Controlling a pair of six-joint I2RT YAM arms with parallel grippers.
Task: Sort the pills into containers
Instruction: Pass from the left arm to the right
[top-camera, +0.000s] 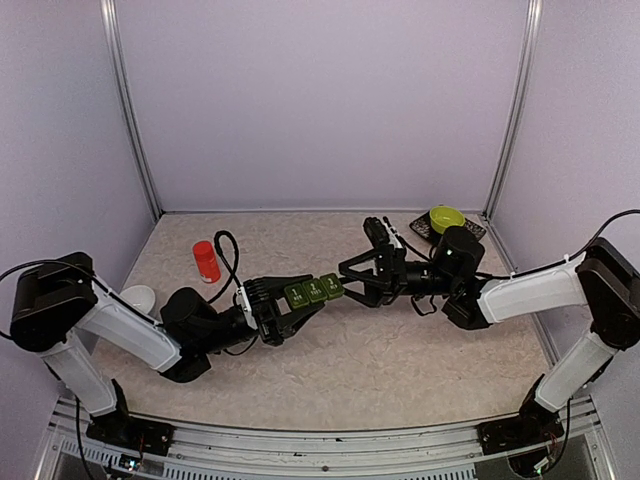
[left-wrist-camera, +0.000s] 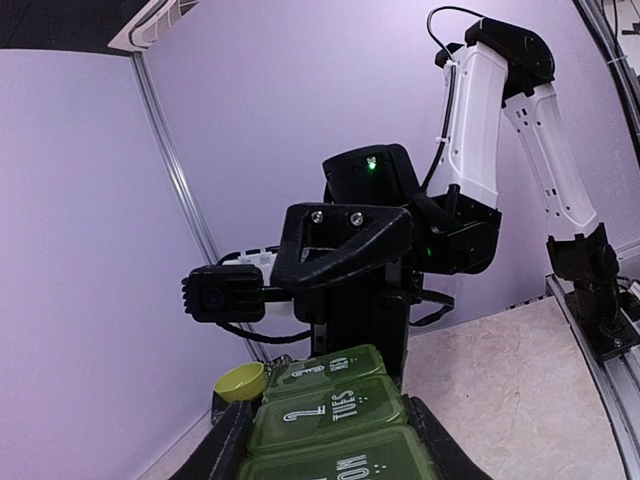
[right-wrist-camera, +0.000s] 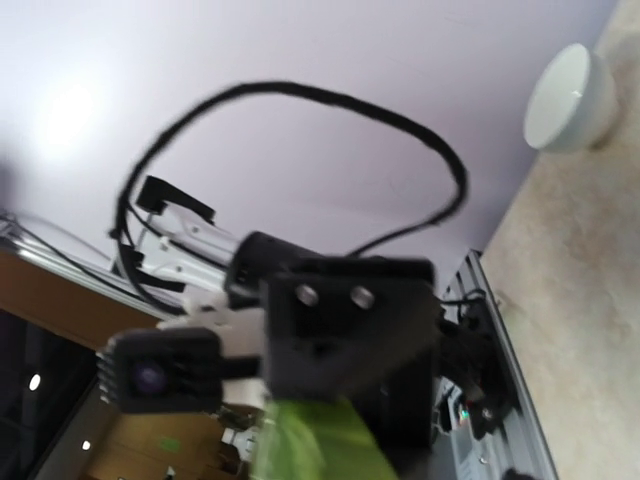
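The containers (top-camera: 313, 290), a dark green strip of three lidded compartments with pale marks, hang above the table's middle. My left gripper (top-camera: 288, 305) is shut on the strip's left part. In the left wrist view the containers (left-wrist-camera: 335, 405) lie between my dark fingers (left-wrist-camera: 226, 445), all lids closed. My right gripper (top-camera: 354, 281) stands open at the strip's right end, one finger on each side of it. The right wrist view is blurred; it shows the green strip (right-wrist-camera: 315, 440) below the left gripper's black body (right-wrist-camera: 345, 330). No pills are in view.
A red bottle (top-camera: 206, 261) stands at the back left, and a white cup (top-camera: 140, 297) sits beside the left arm. A yellow-green bowl (top-camera: 446, 217) rests on a dark tray (top-camera: 420, 227) at the back right. The same bowl (left-wrist-camera: 241, 381) shows in the left wrist view.
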